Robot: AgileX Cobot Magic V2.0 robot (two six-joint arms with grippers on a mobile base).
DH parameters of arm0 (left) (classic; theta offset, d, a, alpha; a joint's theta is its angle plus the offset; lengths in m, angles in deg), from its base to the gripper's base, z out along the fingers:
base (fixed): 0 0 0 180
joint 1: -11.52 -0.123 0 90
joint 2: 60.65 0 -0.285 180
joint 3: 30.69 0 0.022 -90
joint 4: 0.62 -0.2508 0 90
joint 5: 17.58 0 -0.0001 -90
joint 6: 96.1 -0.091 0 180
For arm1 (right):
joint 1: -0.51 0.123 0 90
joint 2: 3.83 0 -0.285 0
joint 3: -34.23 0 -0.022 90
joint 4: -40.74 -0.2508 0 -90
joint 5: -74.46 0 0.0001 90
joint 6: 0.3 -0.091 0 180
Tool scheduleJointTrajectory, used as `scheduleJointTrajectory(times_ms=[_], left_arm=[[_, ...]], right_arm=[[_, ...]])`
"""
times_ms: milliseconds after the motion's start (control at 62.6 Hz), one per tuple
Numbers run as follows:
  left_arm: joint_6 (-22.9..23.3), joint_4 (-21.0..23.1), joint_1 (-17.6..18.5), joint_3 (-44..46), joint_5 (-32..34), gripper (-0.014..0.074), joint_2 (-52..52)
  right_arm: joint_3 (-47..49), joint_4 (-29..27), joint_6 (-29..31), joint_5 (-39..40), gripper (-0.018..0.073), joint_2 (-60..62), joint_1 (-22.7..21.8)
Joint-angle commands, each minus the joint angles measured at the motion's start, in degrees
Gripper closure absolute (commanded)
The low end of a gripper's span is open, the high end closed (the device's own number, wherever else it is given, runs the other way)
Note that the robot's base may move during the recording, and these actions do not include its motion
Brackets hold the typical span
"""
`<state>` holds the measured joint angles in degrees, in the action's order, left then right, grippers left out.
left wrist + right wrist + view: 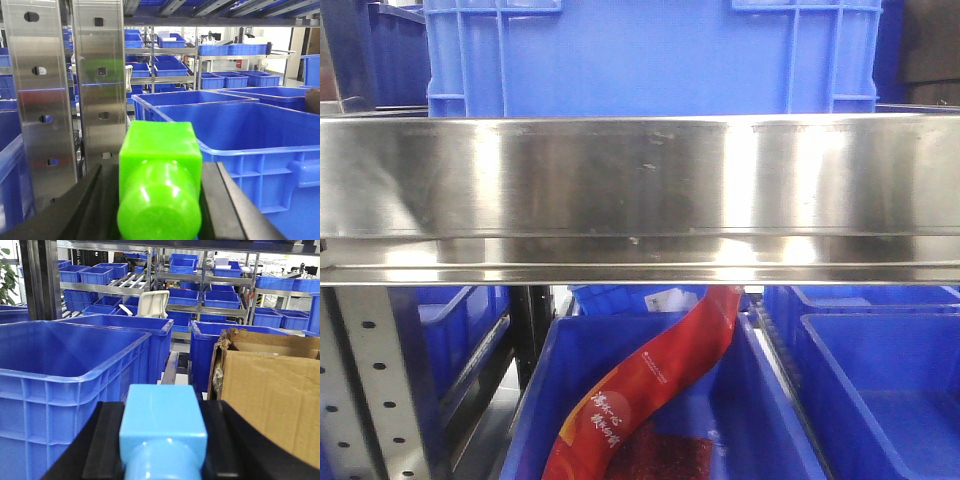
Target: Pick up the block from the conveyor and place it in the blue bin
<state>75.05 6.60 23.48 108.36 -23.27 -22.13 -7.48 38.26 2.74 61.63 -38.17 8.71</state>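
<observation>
My left gripper (pixel 160 172) is shut on a bright green block (pixel 160 175), a square body with a round stud facing the camera. A large blue bin (pixel 240 135) lies just ahead and right of it. My right gripper (pixel 164 427) is shut on a light blue block (pixel 163 425) of the same shape. The same large blue bin (pixel 65 365) stands ahead and to its left. The conveyor is out of view in every frame. The front view shows no gripper and no block.
Two perforated steel uprights (pixel 65 85) stand close on the left in the left wrist view. A cardboard box (pixel 272 385) is at the right in the right wrist view. A steel shelf beam (pixel 640 195) spans the front view, with blue bins and a red packet (pixel 650 385) below.
</observation>
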Motion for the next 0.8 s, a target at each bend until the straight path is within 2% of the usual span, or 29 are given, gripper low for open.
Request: scheduleJointTrajectory(times_ms=[0,192,383,783], left_arm=[[0.1,-0.2,0.4,0.0,1.1,0.0707,-0.2],[0.1,-0.2,0.4,0.0,1.1,0.0707,-0.2],[0.1,-0.2,0.4,0.0,2.3,0.0707,-0.2],[0.1,0.0,0.4,0.0,3.7,0.0707,-0.2]], right_arm=[[-0.1,0.2,0.1,0.8,0.0721,0.3,0.0],[-0.1,0.2,0.1,0.9,0.0721,0.3,0.0],[-0.1,0.2,0.1,4.5,0.0721,0.3,0.0],[-0.1,0.2,0.1,4.6,0.0721,0.3,0.0]])
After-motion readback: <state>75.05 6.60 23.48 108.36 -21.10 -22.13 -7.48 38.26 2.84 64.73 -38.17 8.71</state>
